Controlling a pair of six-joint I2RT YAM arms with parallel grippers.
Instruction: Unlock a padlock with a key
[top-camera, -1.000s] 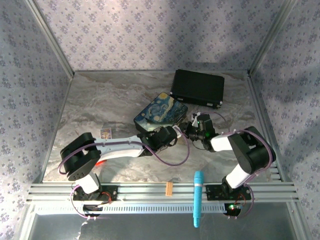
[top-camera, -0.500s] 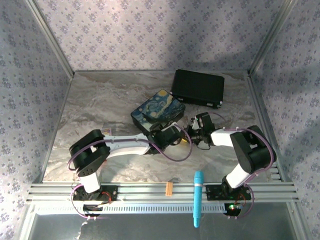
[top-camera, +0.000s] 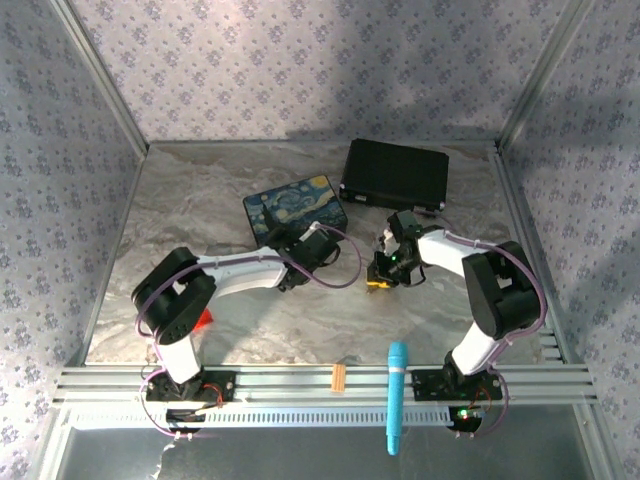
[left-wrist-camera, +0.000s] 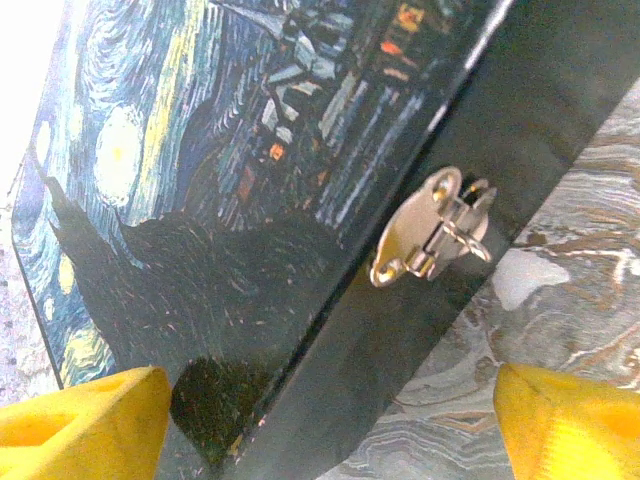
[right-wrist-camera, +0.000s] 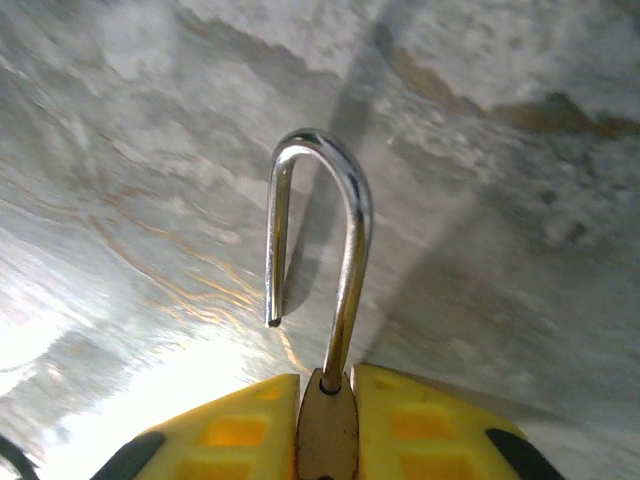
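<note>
- Bench (top-camera: 190, 210): my left arm (top-camera: 240, 274) and right arm (top-camera: 452, 250), bunched a second ago, have drawn apart.
- Painted box (top-camera: 295, 205): it has slid toward 10 o'clock, and its hasp (left-wrist-camera: 435, 232) is bare.
- Left jaws: spread wide, facing the box.
- Right jaws: pinching the padlock (right-wrist-camera: 326, 425), 4 o'clock from the box.
- Shackle (right-wrist-camera: 352, 260): its free end is out, so I judge the padlock unlocked.

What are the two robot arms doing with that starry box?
The right gripper is pinching a small padlock and holding it down at the table. The lock's silver loop is open, with one end hanging free. The left gripper is open and sits right by the painted box, looking at its metal latch, which has no lock on it. So the padlock looks unlocked and off the box.
</note>
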